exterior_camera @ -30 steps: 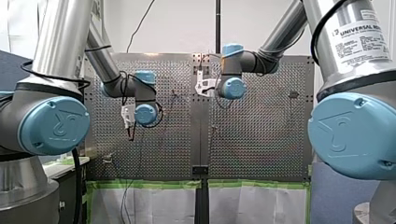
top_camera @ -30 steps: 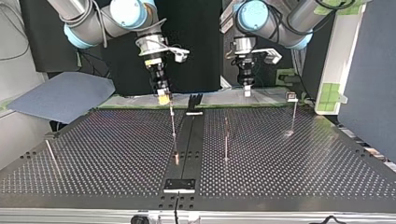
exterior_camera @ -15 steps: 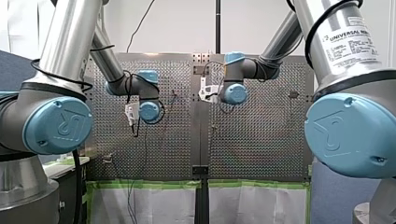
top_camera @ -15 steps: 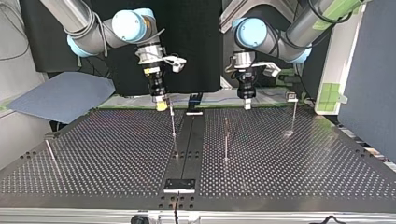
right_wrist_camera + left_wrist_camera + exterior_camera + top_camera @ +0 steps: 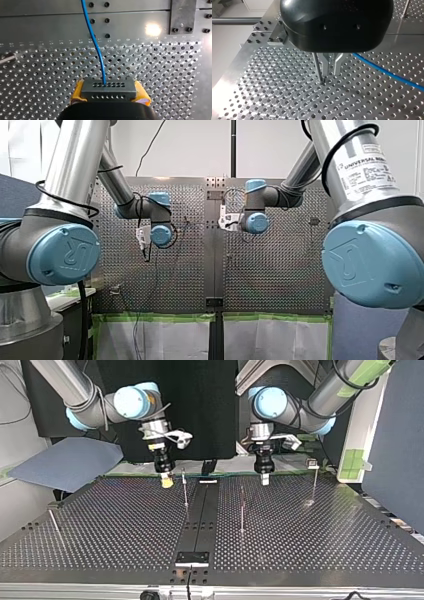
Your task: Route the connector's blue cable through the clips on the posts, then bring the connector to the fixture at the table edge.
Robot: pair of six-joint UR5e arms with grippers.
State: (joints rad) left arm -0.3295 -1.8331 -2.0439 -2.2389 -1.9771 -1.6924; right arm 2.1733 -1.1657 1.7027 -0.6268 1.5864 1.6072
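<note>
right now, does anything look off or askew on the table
Nothing stands out. The connector sits square between the yellow pads of the right claw, the cable runs out ahead without a kink, and the middle posts stand upright.

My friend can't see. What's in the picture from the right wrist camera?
My right tool grips a dark connector with rows of small holes between its yellow pads. A blue cable leaves it and runs ahead over the perforated table.

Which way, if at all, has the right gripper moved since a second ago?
Yes: in the top view, the right gripper is lower and further left of the thin post.
</note>
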